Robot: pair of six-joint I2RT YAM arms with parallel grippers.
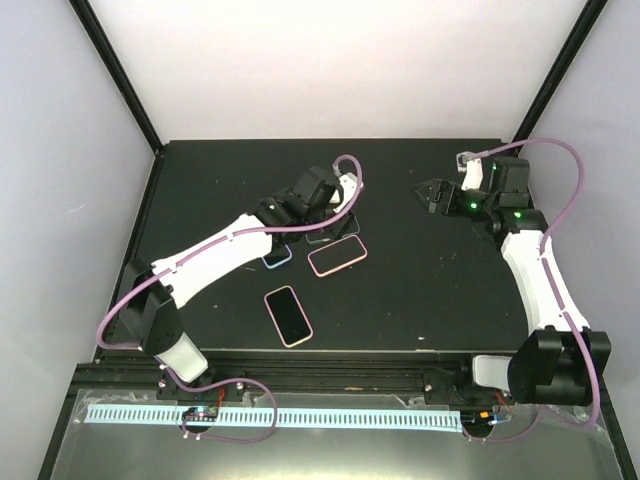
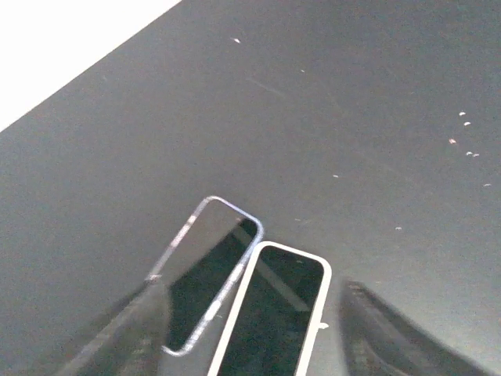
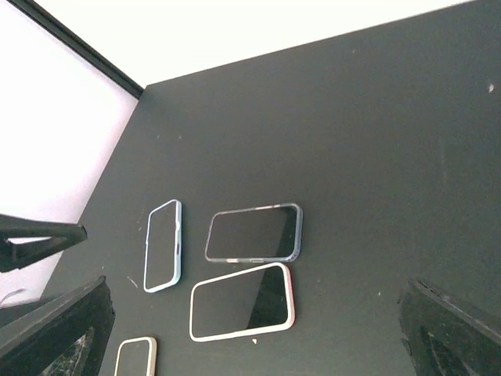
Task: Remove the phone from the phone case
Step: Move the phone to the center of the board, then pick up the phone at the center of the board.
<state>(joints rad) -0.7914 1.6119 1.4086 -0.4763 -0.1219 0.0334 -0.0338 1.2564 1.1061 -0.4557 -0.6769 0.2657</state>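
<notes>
Phone case [image 2: 270, 313] | rim beside clear case [image 2: 205, 274] (close) | table [image 2: 313, 117] open beyond

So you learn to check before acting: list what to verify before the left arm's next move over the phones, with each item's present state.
1. Left gripper jaws apart, nothing held: ok.
2. White-rimmed phone lies between those jaws: ok.
3. Grey-rimmed case close beside it, also within the jaws' span: not ok.
4. Whether the white rim is a case around the phone: cannot tell.
5. Right gripper open, well away from the phones: ok.
</notes>
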